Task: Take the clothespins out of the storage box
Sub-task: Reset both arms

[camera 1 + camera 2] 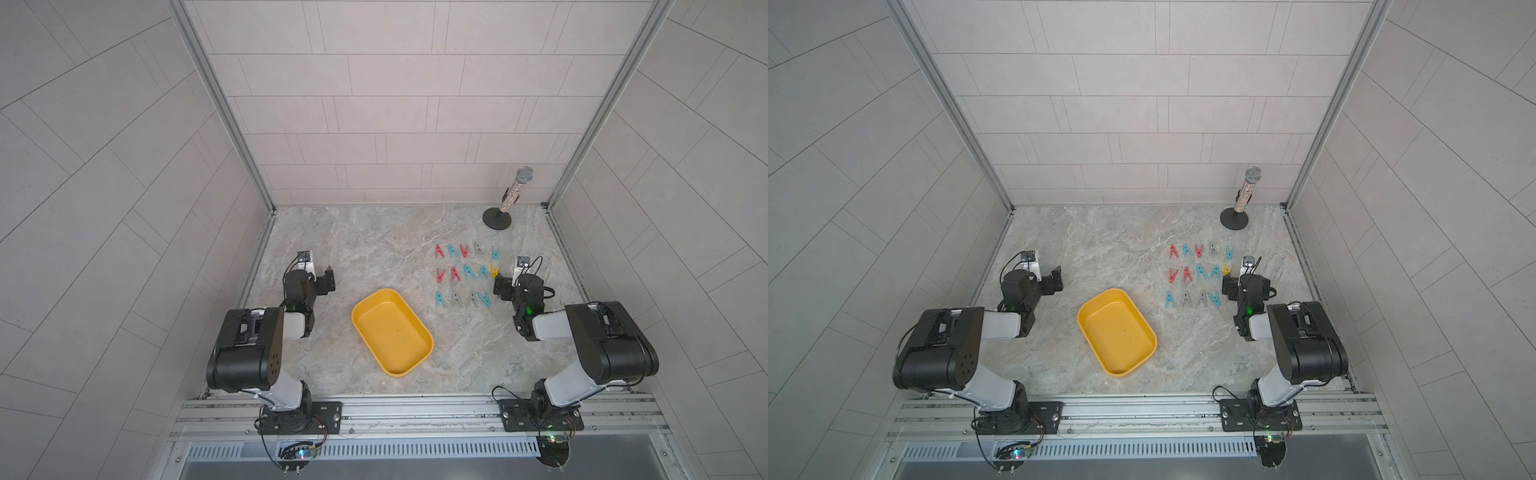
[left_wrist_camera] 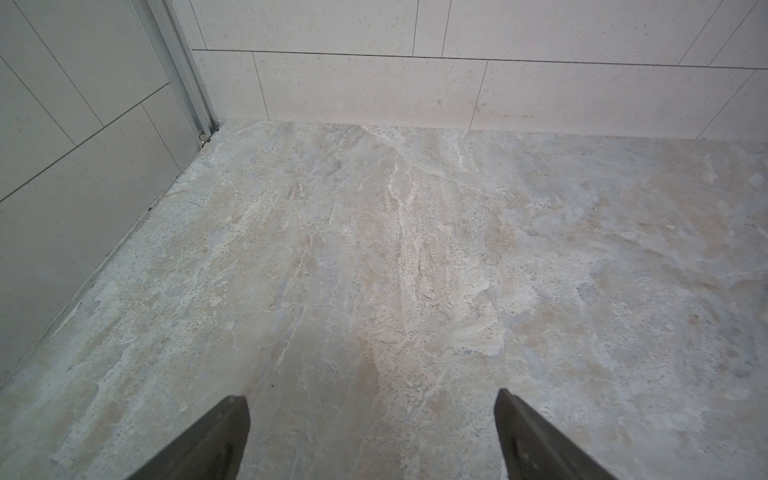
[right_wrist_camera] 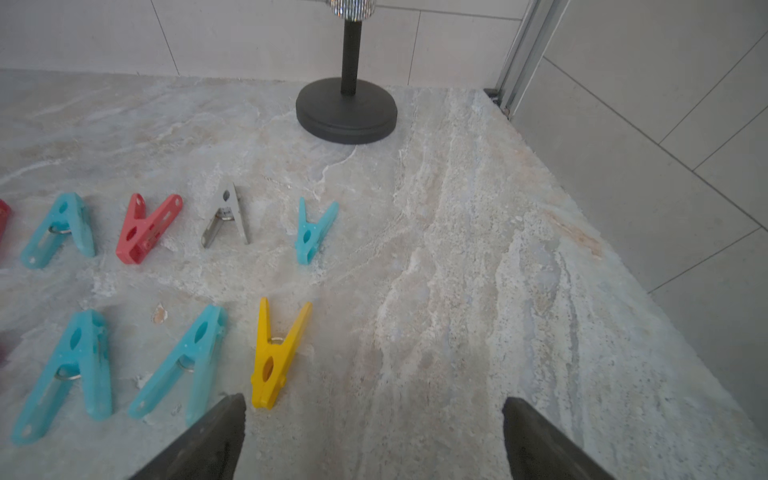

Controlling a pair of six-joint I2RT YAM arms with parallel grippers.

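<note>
Both left gripper [image 2: 372, 401] and right gripper [image 3: 374, 403] gape, unladen; we see the clothespins [image 1: 468, 272] rowed on the table [image 1: 374, 249], right of the bare box [image 1: 392, 332].

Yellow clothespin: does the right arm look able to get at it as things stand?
Probably yes. The yellow clothespin lies flat on the table close in front of the right tool, whose jaws stand open and empty. Nothing lies between them; a teal clothespin sits beside it, apart.
</note>
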